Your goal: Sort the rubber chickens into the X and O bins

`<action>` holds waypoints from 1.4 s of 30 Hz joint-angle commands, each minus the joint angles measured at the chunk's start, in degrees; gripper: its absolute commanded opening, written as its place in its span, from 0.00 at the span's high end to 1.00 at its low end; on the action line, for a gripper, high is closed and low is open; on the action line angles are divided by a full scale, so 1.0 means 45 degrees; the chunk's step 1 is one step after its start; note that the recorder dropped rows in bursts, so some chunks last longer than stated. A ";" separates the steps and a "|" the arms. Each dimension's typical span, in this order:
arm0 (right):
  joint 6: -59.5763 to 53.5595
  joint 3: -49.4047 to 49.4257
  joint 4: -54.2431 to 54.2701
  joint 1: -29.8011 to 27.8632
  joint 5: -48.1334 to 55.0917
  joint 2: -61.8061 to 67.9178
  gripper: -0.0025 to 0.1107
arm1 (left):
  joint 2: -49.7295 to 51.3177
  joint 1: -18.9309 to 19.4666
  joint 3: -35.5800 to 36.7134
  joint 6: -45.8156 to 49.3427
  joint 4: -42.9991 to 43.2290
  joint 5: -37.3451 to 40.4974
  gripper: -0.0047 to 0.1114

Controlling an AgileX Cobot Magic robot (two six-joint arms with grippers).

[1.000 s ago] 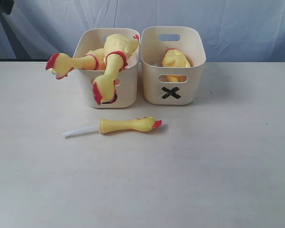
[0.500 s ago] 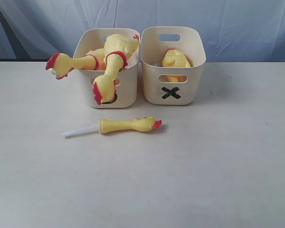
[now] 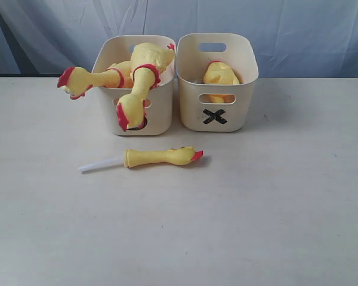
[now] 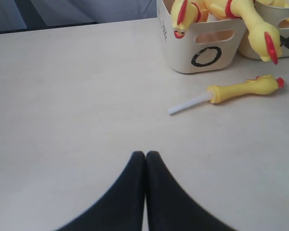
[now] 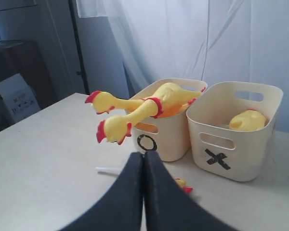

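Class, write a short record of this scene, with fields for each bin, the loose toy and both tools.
O bin: cream plastic tub marked O, holding two yellow rubber chickens, their necks and heads hanging over its rim
X bin: cream plastic tub marked X, with one yellow rubber chicken inside
Loose toy: slim yellow rubber chicken with white stick, lying on the pale table in front of the bins
Left arm: left tool shut, holding nothing
Right arm: right tool shut, holding nothing

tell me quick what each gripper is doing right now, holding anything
left gripper: shut, fingers pressed together, holding nothing
right gripper: shut, fingers pressed together, holding nothing
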 commanded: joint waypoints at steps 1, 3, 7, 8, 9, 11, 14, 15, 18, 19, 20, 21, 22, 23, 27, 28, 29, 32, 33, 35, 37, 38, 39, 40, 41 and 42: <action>-0.0384 0.0082 0.0022 -0.0064 -0.0844 0.1218 0.99 | -0.1033 -0.0004 0.1002 0.0090 -0.0755 -0.0090 0.96; -0.0742 0.0082 0.0022 -0.0064 -0.1142 0.2053 0.99 | -0.1344 -0.0004 0.1318 0.0090 -0.0720 -0.0090 0.96; -0.1631 0.0082 0.0022 -0.0064 -0.1798 0.4309 0.99 | -0.1977 -0.0004 0.1829 0.0283 -0.0720 -0.0031 0.96; -0.1865 0.0059 0.0022 -0.0064 -0.1954 0.4776 0.99 | -0.2114 -0.0004 0.1939 0.0283 -0.0720 0.0043 0.96; -0.2212 0.0058 0.0022 -0.0064 -0.2130 0.5409 0.99 | -0.2225 -0.0004 0.1990 0.0283 -0.0720 0.0071 0.96; -0.3073 -0.0189 0.0022 -0.0064 -0.2251 0.6593 0.99 | -0.2468 -0.0004 0.1990 0.0283 -0.0720 0.0129 0.96; -0.4023 -0.0848 0.0131 -0.0064 -0.2251 0.8604 0.99 | -0.2814 -0.0004 0.1990 0.0283 -0.0746 0.0077 0.96; -0.4299 -0.1168 0.0237 -0.0064 -0.2277 0.9267 0.99 | -0.2936 -0.0004 0.1990 0.0283 -0.0746 0.0077 0.96; -0.5149 -0.2235 0.0663 -0.0064 -0.2189 1.1142 0.99 | -0.3102 -0.0004 0.1990 0.0283 -0.0746 0.0054 0.96; -0.5424 -0.2674 0.0694 -0.0064 -0.2023 1.1803 0.99 | -0.3097 -0.0004 0.1990 0.0283 -0.0772 0.0054 0.96; -0.5568 -0.3129 0.0694 -0.0064 -0.1860 1.2444 0.99 | -0.3097 -0.0004 0.1990 0.0283 -0.0811 0.0028 0.96; -0.5714 -0.3586 0.0694 -0.0064 -0.1708 1.2955 0.99 | -0.3097 -0.0004 0.1990 0.0283 -0.0821 -0.0048 0.96; -0.5977 -0.4058 0.0694 -0.0064 -0.1431 1.3565 0.99 | -0.3097 -0.0004 0.1961 0.0353 -0.0821 -0.0190 0.96; -0.6239 -0.4519 0.0694 -0.0064 -0.1129 1.4164 0.99 | -0.3097 -0.0004 0.1931 0.0353 -0.0821 -0.0457 0.96; -0.7336 -0.6036 0.1185 -0.0064 0.0131 1.6207 0.99 | -0.3097 -0.0004 0.1931 0.0429 -0.0450 -0.2538 0.96; -0.7753 -0.6345 0.1409 -0.0004 0.0335 1.6660 0.99 | -0.3097 -0.0004 0.1931 0.0429 -0.0255 -0.3049 0.96; -0.8185 -0.6582 0.1476 0.0083 0.0393 1.7072 0.98 | -0.3097 -0.0004 0.1931 0.0429 0.0028 -0.3466 0.96; -0.9746 -0.6950 0.1453 0.0635 0.0364 1.8075 0.91 | -0.3097 -0.0004 0.1931 0.0429 0.0525 -0.3973 0.96; -1.0223 -0.7059 0.1453 0.0815 0.0341 1.8328 0.86 | -0.3097 -0.0004 0.1931 0.0429 0.0579 -0.3973 0.96; -1.0867 -0.7118 0.1453 0.1294 -0.0206 1.8848 0.71 | -0.3097 -0.0004 0.1995 0.0429 0.0547 -0.3937 0.96; -1.1095 -0.7118 0.1453 0.1728 -0.1105 1.9244 0.56 | -0.3097 -0.0004 0.2054 0.0429 0.0547 -0.3937 0.96; -1.1157 -0.7118 0.1431 0.1928 -0.1695 1.9415 0.49 | -0.3097 -0.0004 0.2079 0.0429 0.0573 -0.3937 0.96; -1.1226 -0.7118 0.1431 0.2131 -0.2179 1.9547 0.46 | -0.3097 -0.0004 0.2106 0.0404 0.0573 -0.3937 0.96; -1.1394 -0.7118 0.1370 0.2322 -0.2794 1.9704 0.44 | -0.3097 -0.0004 0.2135 0.0377 0.0573 -0.3937 0.96; -1.1652 -0.7118 0.1294 0.2509 -0.3325 1.9866 0.44 | -0.3097 -0.0004 0.2169 0.0377 0.0573 -0.3969 0.96; -1.1995 -0.7118 0.1114 0.2679 -0.3770 2.0016 0.44 | -0.3097 -0.0004 0.2197 0.0377 0.0549 -0.3965 0.96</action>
